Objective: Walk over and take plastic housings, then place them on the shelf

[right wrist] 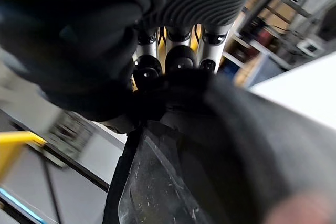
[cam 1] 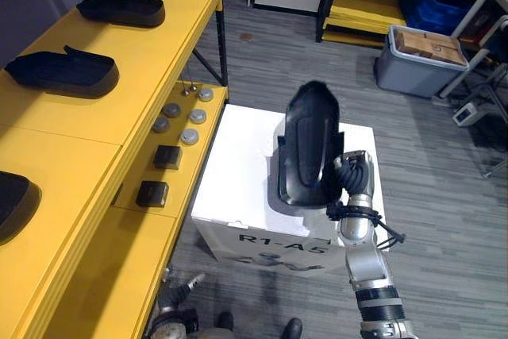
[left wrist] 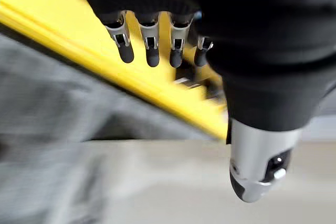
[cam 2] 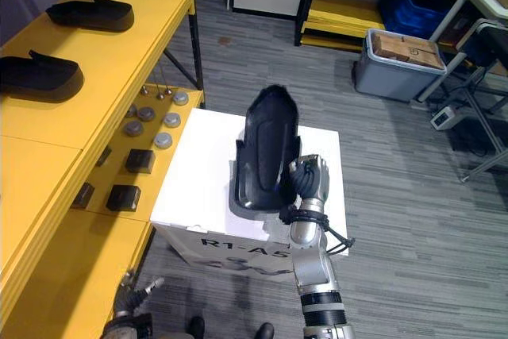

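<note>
A black plastic housing [cam 1: 308, 144] lies on the top of a white box [cam 1: 234, 172]. My right hand [cam 1: 354, 176] is shut on its right edge; in the right wrist view the fingers [right wrist: 178, 59] curl over the housing's rim [right wrist: 226, 140]. Three more black housings [cam 1: 123, 8] [cam 1: 63, 71] [cam 1: 12, 200] lie in a row on the top of the yellow shelf [cam 1: 87, 132] to the left. My left hand [left wrist: 252, 51] hangs beside the yellow shelf with straight fingers [left wrist: 151, 48], holding nothing.
A lower yellow shelf level carries several round metal discs [cam 1: 189, 136] and four black blocks [cam 1: 152, 193]. A grey tote [cam 1: 421, 57] with a cardboard box stands at the back right, near another yellow rack [cam 1: 357, 13] and a blue bin [cam 1: 436, 5].
</note>
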